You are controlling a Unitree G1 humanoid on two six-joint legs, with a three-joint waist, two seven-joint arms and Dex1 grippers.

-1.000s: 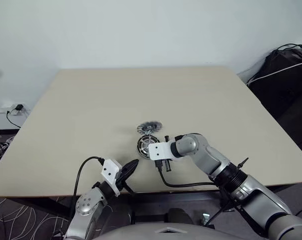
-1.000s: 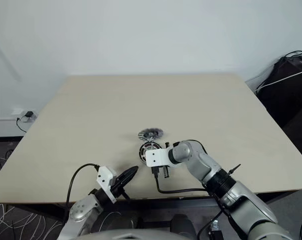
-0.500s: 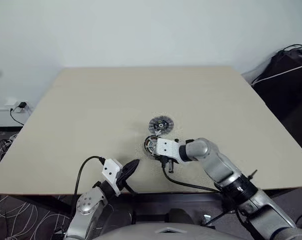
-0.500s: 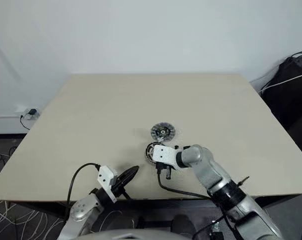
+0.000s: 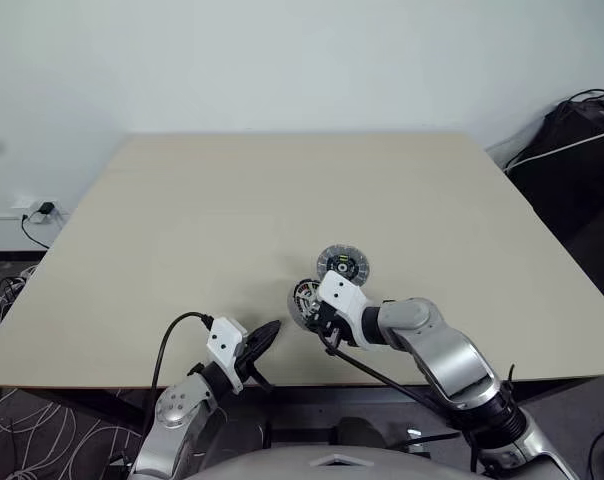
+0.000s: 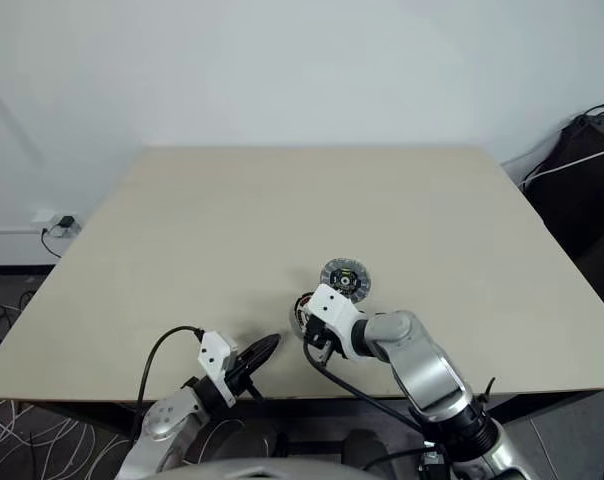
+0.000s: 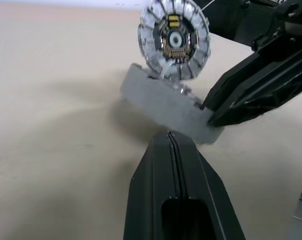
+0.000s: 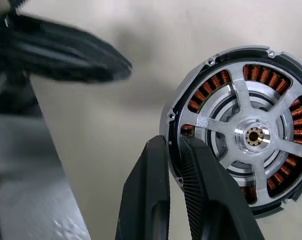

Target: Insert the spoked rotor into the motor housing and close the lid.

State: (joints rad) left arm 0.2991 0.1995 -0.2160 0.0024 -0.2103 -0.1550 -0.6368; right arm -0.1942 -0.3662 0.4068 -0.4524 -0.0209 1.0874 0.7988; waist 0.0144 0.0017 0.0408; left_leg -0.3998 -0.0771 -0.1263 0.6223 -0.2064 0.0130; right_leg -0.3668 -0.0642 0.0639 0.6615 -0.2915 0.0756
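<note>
Starting at the left: left gripper [image 5: 265,333] shut, empty, hovering at the table [image 5: 162,220] edge. Right gripper [image 8: 175,150] pinches the housing [image 8: 241,135] rim — lifted, tilted on edge, spoked rotor [image 8: 253,136] already seated over copper windings. Lid [image 5: 342,265] stands tilted just beyond, segmented face toward the robot. Housing judged rigid, dense, smooth-walled; rim grip could slip, windings scratch.

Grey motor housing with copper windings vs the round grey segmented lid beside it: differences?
The motor housing shows copper windings with the silver spoked rotor seated over them; the lid shows silvery radial segments round a dark centre. The right gripper pinches the housing's rim; no finger holds the lid. The housing is nearer the robot, the lid just beyond. Both are round, similar in size.
</note>
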